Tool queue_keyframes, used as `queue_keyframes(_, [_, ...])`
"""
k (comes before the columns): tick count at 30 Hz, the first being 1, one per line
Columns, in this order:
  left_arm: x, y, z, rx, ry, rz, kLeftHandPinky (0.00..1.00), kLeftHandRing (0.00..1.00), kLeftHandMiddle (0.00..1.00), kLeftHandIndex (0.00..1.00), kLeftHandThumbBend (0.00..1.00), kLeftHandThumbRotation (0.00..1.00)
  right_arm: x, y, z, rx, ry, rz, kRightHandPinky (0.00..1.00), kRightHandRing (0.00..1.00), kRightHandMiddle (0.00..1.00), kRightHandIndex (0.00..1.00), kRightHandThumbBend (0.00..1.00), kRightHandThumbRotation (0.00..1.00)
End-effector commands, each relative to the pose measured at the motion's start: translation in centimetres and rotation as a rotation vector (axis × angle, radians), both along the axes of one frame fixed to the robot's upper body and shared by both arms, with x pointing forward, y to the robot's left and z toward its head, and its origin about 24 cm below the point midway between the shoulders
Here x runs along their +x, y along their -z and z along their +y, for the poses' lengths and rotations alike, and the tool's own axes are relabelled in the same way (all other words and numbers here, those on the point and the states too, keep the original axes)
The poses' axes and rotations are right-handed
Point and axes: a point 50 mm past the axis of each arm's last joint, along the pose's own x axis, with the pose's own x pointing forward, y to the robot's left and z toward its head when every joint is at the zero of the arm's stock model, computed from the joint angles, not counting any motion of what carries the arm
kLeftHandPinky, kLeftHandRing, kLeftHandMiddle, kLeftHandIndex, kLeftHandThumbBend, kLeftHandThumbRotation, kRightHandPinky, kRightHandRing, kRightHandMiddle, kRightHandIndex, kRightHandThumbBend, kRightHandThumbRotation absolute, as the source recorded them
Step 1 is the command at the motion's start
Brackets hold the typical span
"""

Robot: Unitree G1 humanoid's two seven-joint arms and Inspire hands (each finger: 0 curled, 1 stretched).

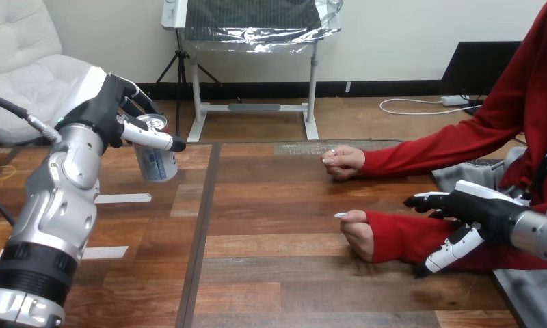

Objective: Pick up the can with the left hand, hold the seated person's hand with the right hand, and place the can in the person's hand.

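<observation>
Head view: can (156,162) held off the table (271,273) at far left, roughly upright. The left hand (110,109) has fingers and thumb wrapped round its upper part. Person's nearer hand (357,234) rests on the wood well right of the can, loosely curled; person's farther hand (342,162) beyond it. Right hand (472,208) at the nearer red sleeve (401,239), fingers straight, not clasped. Can likely must travel right and nearer; the right hand is closer to the person.

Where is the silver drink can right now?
At the head view's left, the silver metal can is gripped in the robot's left hand above the wooden table, well left of the person's farther hand.
</observation>
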Motion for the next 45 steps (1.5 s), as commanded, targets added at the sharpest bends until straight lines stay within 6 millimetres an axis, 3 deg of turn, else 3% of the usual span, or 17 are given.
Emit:
queue_keyframes(1, [0.4, -2.9, 0.2, 0.001, 0.011, -0.1, 0.31, 0.36, 0.43, 0.43, 0.79, 0.0, 2.2, -3.6, 0.6, -0.034, -0.022, -0.129, 0.81, 0.91, 0.94, 0.93, 1.0, 0.1])
queue_keyframes(16, [0.4, -2.9, 0.2, 0.0, 0.01, -0.097, 0.3, 0.36, 0.43, 0.43, 0.8, 0.0, 2.3, -2.7, 1.5, -0.13, -0.061, -0.179, 0.72, 0.84, 0.89, 0.88, 1.0, 0.08])
queue_keyframes(25, [0.4, -2.8, 0.3, -0.001, 0.011, -0.095, 0.3, 0.36, 0.43, 0.43, 0.8, 0.0, 2.3, -2.3, 2.2, -0.181, -0.106, -0.21, 0.67, 0.77, 0.8, 0.8, 1.0, 0.04])
queue_keyframes(34, [0.4, -2.8, 0.4, -0.011, 0.01, -0.091, 0.31, 0.36, 0.43, 0.43, 0.79, 0.0, 2.4, -2.0, 2.8, -0.191, -0.122, -0.221, 0.61, 0.66, 0.7, 0.71, 0.95, 0.0])
queue_keyframes(45, [0.4, -2.8, 0.4, -0.018, 0.01, -0.09, 0.3, 0.36, 0.42, 0.43, 0.79, 0.0, 2.3, -1.3, 3.5, -0.207, -0.14, -0.241, 0.46, 0.51, 0.58, 0.61, 0.9, 0.0])
